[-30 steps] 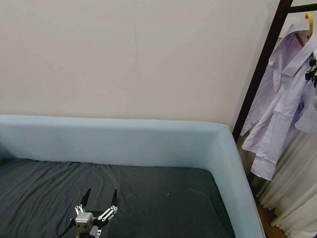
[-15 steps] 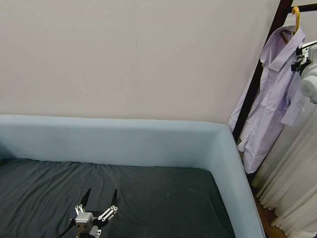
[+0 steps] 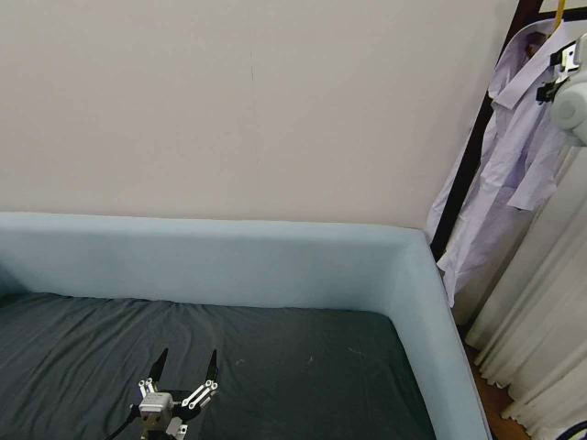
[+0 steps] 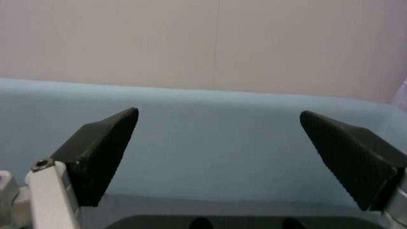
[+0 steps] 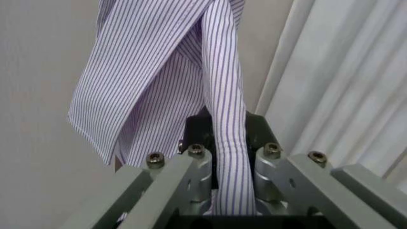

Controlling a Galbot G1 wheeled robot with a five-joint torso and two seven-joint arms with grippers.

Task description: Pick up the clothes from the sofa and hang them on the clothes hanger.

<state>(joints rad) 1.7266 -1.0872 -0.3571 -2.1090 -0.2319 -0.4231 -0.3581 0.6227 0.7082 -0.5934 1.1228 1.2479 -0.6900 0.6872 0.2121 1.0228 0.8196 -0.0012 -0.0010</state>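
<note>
Shirt (image 5: 159, 71) clamped in right gripper (image 5: 226, 138) jaws, left gripper (image 4: 218, 114) jaws wide, empty

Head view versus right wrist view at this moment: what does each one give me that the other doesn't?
Head view adds the blue sofa, the left gripper open above its dark seat, the dark rack post and the yellow hanger hook. Right wrist view adds the close-up: right gripper shut on a fold of the shirt, purple stripes plain. Both share the shirt and the pale curtain.
</note>
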